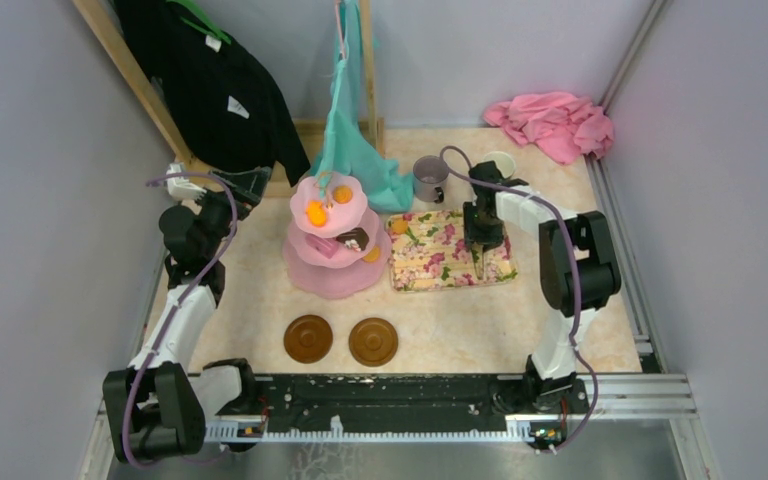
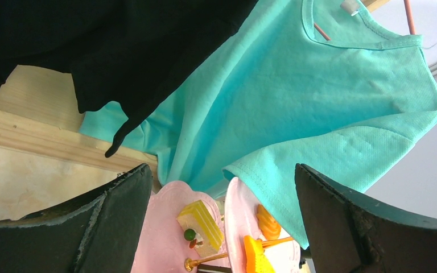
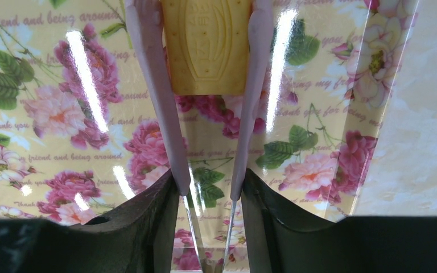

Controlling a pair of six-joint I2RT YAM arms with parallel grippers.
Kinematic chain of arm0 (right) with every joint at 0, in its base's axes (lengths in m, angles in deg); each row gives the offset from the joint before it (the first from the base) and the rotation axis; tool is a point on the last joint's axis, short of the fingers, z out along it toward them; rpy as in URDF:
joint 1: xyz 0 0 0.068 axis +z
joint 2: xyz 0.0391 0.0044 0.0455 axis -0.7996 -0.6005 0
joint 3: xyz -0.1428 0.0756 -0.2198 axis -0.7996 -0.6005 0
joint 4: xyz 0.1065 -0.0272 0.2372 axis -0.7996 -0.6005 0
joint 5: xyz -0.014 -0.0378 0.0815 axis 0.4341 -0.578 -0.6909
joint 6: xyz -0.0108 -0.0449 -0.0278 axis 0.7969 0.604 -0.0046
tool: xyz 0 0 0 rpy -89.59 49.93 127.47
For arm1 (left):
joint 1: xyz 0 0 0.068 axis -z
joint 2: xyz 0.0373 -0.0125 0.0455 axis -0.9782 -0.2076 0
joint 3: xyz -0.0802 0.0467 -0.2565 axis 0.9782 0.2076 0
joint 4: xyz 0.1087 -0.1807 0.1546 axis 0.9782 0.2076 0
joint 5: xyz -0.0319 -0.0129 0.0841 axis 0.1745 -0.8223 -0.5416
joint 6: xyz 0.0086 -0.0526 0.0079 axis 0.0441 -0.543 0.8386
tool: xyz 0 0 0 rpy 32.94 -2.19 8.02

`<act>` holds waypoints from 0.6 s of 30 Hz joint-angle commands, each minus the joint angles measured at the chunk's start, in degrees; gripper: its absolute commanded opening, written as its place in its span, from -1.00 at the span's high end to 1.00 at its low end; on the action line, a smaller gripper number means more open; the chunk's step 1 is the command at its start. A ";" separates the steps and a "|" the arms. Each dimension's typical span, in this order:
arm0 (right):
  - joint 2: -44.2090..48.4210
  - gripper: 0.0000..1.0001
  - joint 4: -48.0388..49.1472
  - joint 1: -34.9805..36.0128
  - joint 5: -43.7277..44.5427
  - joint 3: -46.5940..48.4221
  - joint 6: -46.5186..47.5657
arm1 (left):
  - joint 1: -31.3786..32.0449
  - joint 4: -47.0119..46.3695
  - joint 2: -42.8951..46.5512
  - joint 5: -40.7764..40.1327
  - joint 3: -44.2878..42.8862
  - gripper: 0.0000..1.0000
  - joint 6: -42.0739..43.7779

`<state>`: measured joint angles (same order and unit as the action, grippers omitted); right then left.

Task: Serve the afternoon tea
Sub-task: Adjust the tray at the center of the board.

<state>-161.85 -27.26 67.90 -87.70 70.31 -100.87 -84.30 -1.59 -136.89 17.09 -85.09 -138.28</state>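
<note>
The pink three-tier stand [image 1: 305, 268] carries orange cakes [image 1: 315, 212] on its upper tiers and a brown cake [image 1: 353, 240] lower down. My left gripper [image 1: 222, 205] hangs open to its left; in its wrist view the gripper [image 2: 222, 216] frames a yellow cake [image 2: 202, 224] and an orange cake [image 2: 268, 222] on the stand's tiers [image 2: 159, 239]. My right gripper [image 3: 210, 187] is shut on pink tongs [image 3: 165, 102], which pinch a yellow biscuit-like cake [image 3: 207, 45] above the floral tray [image 3: 62, 114]. A grey mug [image 1: 429, 178] and a black white-lined mug [image 1: 501, 163] stand behind the tray.
Two brown discs [image 1: 308, 338] [image 1: 373, 341] lie near the front. A teal shirt [image 1: 345, 110] hangs over the stand's back, and a black garment [image 1: 210, 80] hangs at the back left. A pink cloth [image 1: 555, 122] sits in the back right corner.
</note>
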 commanded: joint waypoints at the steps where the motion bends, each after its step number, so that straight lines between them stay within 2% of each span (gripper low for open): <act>1: -1.87 0.25 2.13 -0.48 -1.73 -2.26 0.01 | -0.56 -1.97 0.23 0.80 0.34 -0.99 -0.30; 6: 0.32 0.53 2.36 -0.19 -1.33 -4.10 0.09 | -0.56 -1.89 0.28 0.78 0.43 -0.99 -0.31; 18: 7.56 0.68 2.36 4.09 0.76 -6.15 -0.76 | -0.55 -1.89 0.49 0.52 0.53 -0.98 -0.33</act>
<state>-158.07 -24.22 69.87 -86.83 65.58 -100.93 -84.30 -1.59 -136.89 17.09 -85.09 -138.30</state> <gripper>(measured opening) 0.393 0.994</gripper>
